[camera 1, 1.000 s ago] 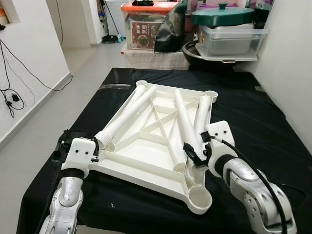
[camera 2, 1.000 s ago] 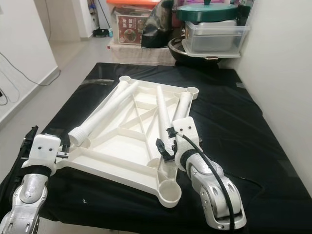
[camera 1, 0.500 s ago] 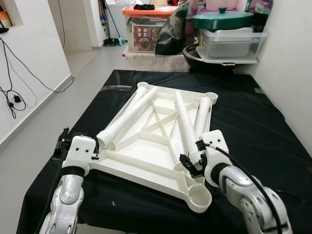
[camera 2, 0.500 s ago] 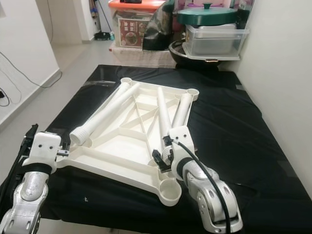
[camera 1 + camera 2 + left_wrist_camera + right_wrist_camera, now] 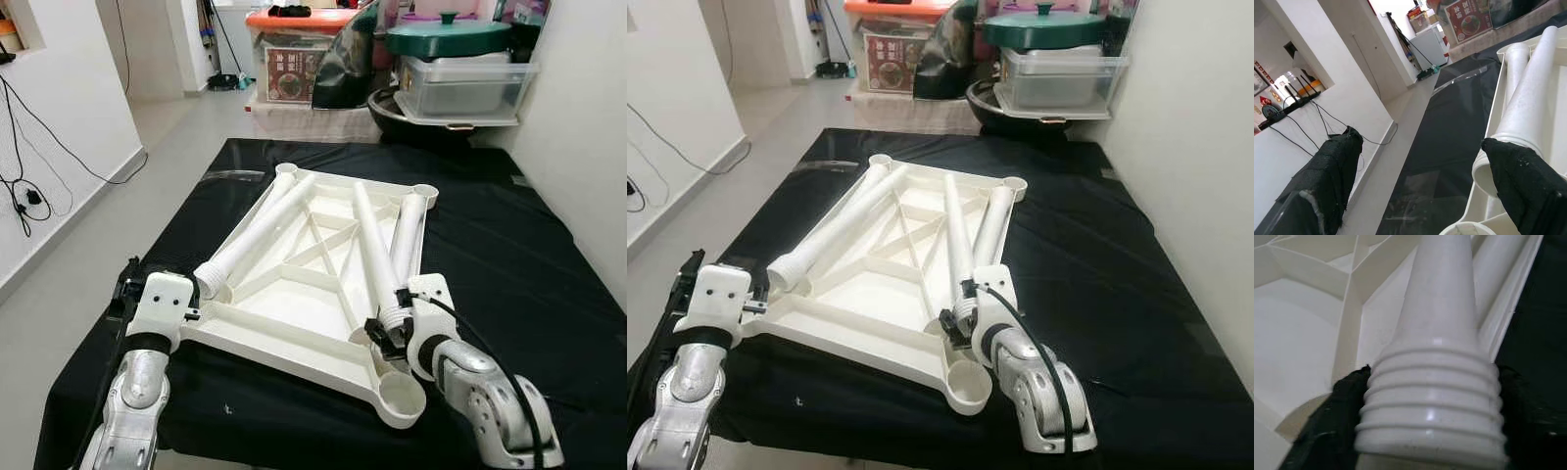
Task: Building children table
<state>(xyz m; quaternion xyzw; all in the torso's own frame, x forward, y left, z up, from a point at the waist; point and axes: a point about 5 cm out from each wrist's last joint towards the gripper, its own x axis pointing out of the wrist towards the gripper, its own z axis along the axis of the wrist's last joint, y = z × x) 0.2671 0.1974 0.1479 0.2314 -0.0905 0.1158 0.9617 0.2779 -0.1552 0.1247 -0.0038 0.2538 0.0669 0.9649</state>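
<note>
White children's tabletop [image 5: 294, 294], inverted with ribbed underside up, lying at the centre of a black-covered surface [image 5: 509, 245]. Four white legs rest loose on it: two [image 5: 257, 230] toward 10 o'clock, two toward 2 o'clock. Right gripper [image 5: 385, 333], at the tabletop's 5 o'clock corner, fingers [image 5: 1327, 426] closed around the threaded end of one leg [image 5: 370, 250], just beside an open corner socket [image 5: 402, 394]. Left gripper [image 5: 1420, 181], at the 8 o'clock corner, fingers spread wide and holding nothing, one black pad [image 5: 1528, 181] beside the ribbed end of a leg. Storage boxes [image 5: 294, 54] and a lidded pot [image 5: 446, 37] stand at 12 o'clock beyond the surface.
</note>
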